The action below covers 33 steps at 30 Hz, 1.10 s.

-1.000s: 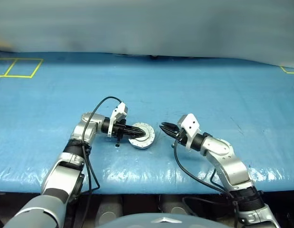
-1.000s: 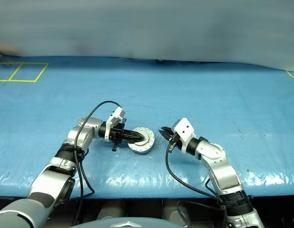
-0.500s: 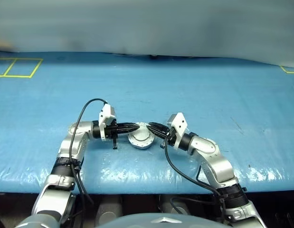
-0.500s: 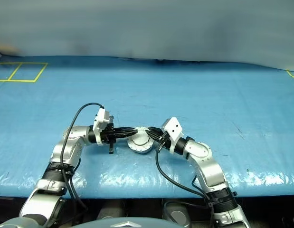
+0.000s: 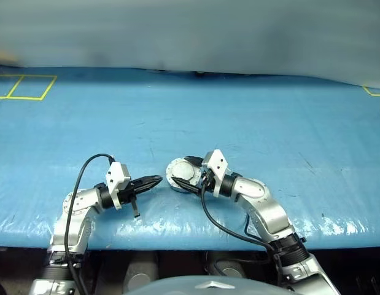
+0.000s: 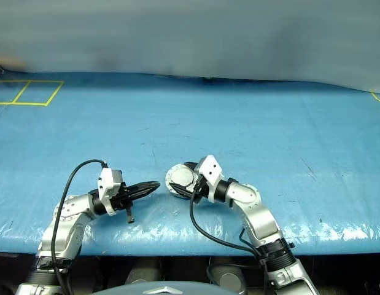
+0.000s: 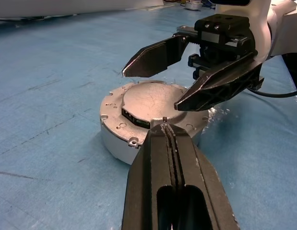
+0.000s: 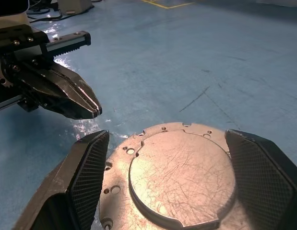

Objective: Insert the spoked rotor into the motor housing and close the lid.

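Note:
The motor housing [image 7: 114, 136] is a short silver cup on the blue table, a little left of centre and near the front edge. Its plain grey lid [image 8: 182, 175] lies flat on top, shut. The spoked rotor is hidden. My right gripper [image 5: 179, 170] is open, one finger on each side of the housing, close to its wall. To the housing's left and apart from it, my left gripper [image 5: 158, 179] is shut on nothing and points at the housing. The left wrist view shows its fingertips [image 7: 165, 128] just short of the housing's rim.
A blue sheet [image 5: 269, 123] covers the table, whose front edge [image 5: 190, 236] runs close below both arms. Yellow tape squares [image 5: 24, 86] mark the far left corner. The rest of the surface is bare.
My left gripper has drawn back from the housing toward the left and the front edge, still shut. The right gripper has moved left to the housing and opened wide around it.

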Motion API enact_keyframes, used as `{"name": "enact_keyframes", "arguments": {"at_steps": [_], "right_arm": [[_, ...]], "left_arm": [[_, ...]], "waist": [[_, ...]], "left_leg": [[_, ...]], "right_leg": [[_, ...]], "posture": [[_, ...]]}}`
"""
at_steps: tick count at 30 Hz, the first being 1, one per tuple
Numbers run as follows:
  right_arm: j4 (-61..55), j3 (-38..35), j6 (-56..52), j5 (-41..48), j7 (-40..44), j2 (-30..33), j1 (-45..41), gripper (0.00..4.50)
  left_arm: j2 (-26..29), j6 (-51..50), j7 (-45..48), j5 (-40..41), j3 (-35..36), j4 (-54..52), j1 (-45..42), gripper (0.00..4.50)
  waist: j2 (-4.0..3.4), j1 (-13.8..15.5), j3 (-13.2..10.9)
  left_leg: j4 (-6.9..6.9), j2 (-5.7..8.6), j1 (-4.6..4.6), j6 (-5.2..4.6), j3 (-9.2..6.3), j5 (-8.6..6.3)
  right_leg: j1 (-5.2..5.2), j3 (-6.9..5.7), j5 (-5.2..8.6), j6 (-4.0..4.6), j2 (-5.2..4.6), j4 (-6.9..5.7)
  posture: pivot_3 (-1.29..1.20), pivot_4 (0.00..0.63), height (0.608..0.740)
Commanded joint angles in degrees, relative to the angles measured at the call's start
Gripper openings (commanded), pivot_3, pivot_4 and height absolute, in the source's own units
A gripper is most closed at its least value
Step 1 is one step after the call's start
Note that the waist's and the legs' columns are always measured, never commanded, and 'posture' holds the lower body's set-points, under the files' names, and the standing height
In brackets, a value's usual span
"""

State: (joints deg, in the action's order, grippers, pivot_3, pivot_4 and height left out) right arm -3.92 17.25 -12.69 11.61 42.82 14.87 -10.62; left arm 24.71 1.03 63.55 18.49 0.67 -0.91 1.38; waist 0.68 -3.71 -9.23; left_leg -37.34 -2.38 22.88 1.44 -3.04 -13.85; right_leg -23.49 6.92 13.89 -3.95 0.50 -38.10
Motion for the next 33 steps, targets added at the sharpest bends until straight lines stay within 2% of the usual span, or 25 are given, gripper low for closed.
{"name": "enact_keyframes", "arguments": {"at_steps": [1,13,14,17,27,33], "right_arm": [[0.09,0.72,2.02,-1.3,0.34,-0.01,-1.18,4.06],[3.17,0.79,4.27,-4.79,-1.21,0.41,-1.46,4.06],[3.26,0.57,4.27,-4.85,-1.3,0.43,-1.45,3.66],[2.98,-0.27,4.43,-4.38,-1.2,0.66,-1.62,2.98],[0.2,-2.41,2.18,0.38,1.48,0.45,-3.49,2.98],[0.77,-1.55,2.44,-1.0,1.62,1.15,-3.78,2.98]], "left_arm": [[-0.82,2.21,-1.11,-0.2,-1.85,-1.69,1.65,0.0],[-1.36,3.54,-1.91,-0.6,-6.8,0.07,3.4,0.0],[-1.27,3.69,-1.94,-0.56,-6.83,0.2,3.48,0.0],[-0.8,3.93,-1.91,-0.37,-6.66,0.46,3.85,0.0],[-0.7,4.35,-2.3,-0.21,-7.23,1.08,4.62,0.0],[-1.07,4.3,-2.46,-0.11,-7.4,1.07,4.8,0.0]], "waist": [[0.0,-0.04,0.0],[0.0,-0.11,0.0],[0.0,-0.11,0.0],[0.0,-0.12,0.0],[-0.01,-0.11,0.0],[-0.01,-0.17,-0.01]], "left_leg": [[0.01,0.0,0.0,0.0,0.0,0.0],[0.01,-0.01,-0.03,0.0,0.04,0.0],[0.01,-0.02,-0.03,0.0,0.03,0.0],[0.02,-0.02,-0.05,0.0,0.03,0.0],[0.02,-0.02,-0.03,0.0,0.04,0.0],[0.05,-0.02,-0.03,0.0,0.04,0.0]], "right_leg": [[0.0,0.0,-0.01,-0.01,0.0,0.0],[0.0,0.02,0.0,0.0,0.01,-0.01],[0.0,0.02,0.01,0.01,0.02,-0.01],[0.0,0.02,0.01,0.02,0.03,-0.02],[-0.01,0.03,0.03,0.05,0.01,-0.01],[-0.03,0.02,0.03,0.05,0.02,-0.01]], "posture": [[0.0,0.15,0.74],[0.0,0.15,0.74],[0.0,0.15,0.74],[0.0,0.15,0.74],[0.0,0.15,0.74],[0.0,0.15,0.74]]}}
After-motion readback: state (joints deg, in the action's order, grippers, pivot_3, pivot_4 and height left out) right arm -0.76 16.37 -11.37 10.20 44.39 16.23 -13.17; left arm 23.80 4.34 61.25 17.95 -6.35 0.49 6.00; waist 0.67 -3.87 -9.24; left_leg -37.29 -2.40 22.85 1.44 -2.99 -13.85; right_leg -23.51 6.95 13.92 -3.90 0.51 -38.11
